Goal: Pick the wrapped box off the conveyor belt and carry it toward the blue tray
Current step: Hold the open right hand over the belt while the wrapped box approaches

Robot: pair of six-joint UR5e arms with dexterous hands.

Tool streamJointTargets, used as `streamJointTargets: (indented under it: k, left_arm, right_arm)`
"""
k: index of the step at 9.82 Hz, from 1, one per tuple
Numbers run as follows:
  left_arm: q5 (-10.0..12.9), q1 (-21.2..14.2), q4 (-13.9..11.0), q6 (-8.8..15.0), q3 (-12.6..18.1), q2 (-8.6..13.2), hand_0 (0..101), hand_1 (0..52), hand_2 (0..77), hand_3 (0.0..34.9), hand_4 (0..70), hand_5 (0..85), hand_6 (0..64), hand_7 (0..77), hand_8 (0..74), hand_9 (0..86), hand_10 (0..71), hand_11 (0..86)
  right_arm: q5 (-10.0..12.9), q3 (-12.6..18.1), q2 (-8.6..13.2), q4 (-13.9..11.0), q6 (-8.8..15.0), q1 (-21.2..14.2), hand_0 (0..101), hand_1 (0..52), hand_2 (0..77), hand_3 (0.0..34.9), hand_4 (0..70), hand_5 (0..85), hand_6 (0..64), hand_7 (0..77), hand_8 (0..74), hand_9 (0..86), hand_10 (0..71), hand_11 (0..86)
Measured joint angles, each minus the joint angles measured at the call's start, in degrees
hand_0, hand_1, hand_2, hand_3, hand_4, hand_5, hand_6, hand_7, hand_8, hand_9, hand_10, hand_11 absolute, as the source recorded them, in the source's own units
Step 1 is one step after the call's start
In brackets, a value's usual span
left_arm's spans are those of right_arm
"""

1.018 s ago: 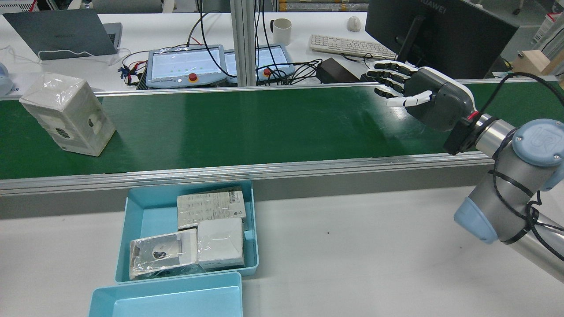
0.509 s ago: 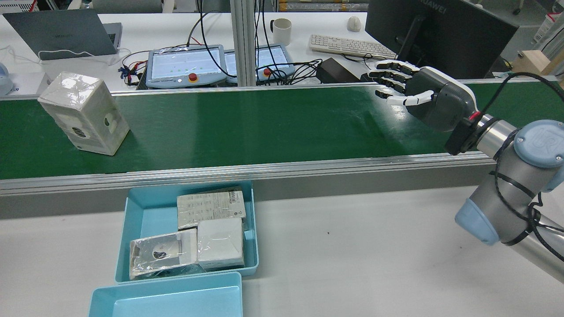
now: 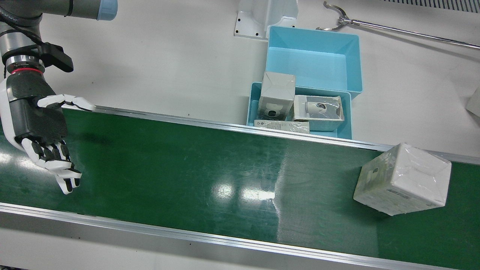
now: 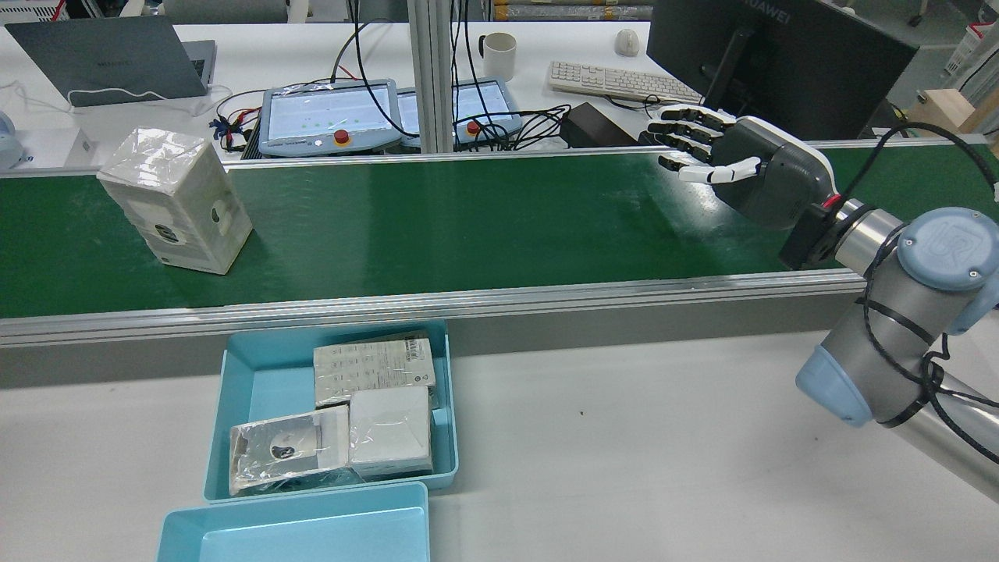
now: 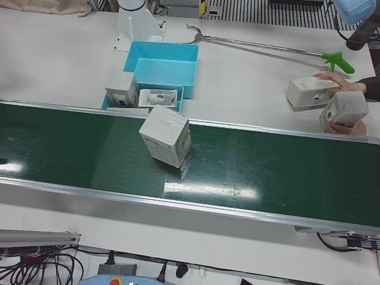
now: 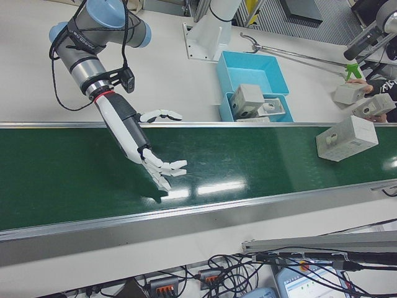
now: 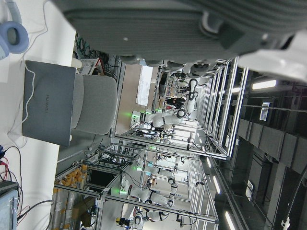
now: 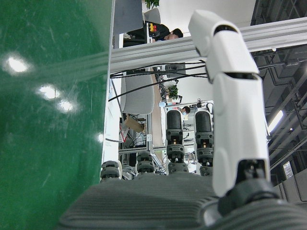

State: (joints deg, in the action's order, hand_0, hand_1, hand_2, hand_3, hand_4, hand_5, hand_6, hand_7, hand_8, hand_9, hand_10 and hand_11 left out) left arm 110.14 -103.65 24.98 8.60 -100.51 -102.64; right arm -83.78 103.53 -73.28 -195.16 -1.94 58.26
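Fingers (image 3: 56,165) of the right hand (image 4: 749,168) are half open, partly bent, thumb out to the side, holding nothing. Hand hangs just over the belt (image 3: 187,168), palm turned along it.

Left hand: a wide band of its palm shows in its own camera; fingers partly visible, spread open.

Progress: nothing done yet. Box (image 3: 403,180) not touched, not lifted. Grasp, lift and carry to the tray (image 4: 257,375) all remain.

Box position: well apart from the fingers, far down the belt on the side the palm faces, upright, skewed to the belt edges. Tray sits off the belt, between fingers and box along its length; it already holds other packs.

Box look: pale, blocky, taller than wide, wrapped in clear glossy film, wrinkled and taped on top. Printed side with a dark round mark. My guess: film slippery, so broad palm contact needed.
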Motion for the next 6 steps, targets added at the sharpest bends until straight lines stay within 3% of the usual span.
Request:
streamJointTargets:
  k: [1,2,5,6]
  left_arm:
    - [0.0,0.0,0.0,0.0,0.0,0.0,0,0.0,0.5,0.0,0.0,1.1,0.0,0.0,0.5,0.0,0.0,0.0]
    - [0.0,0.0,0.0,0.0,0.0,0.0,0,0.0,0.5,0.0,0.0,1.1,0.0,0.0,0.5,0.0,0.0,0.0]
    - [0.0,0.0,0.0,0.0,0.0,0.0,0,0.0,0.5,0.0,0.0,1.1,0.0,0.0,0.5,0.0,0.5,0.0]
    - [0.0,0.0,0.0,0.0,0.0,0.0,0,0.0,0.5,0.0,0.0,1.1,0.0,0.0,0.5,0.0,0.5,0.0]
  right_arm:
    - [0.2,0.4,0.5,0.0,0.0,0.0,50,19.6,24.0,12.9,12.0,30.0,3.8,24.0,2.2,8.7,2.7,6.0]
    - [0.3,1.0,1.7,-0.3,0.2,0.0,50,19.6,23.5,11.5,10.9,28.9,7.1,25.1,2.7,9.8,2.2,6.0]
    - [0.3,2.0,5.0,-2.4,1.1,-0.1,51,19.6,21.8,12.2,14.2,30.5,8.7,29.5,2.7,9.8,0.0,2.2]
    - [0.2,2.0,5.8,-3.0,1.4,-0.2,51,15.3,16.9,15.2,12.5,30.0,8.7,29.5,2.7,9.8,0.5,1.6]
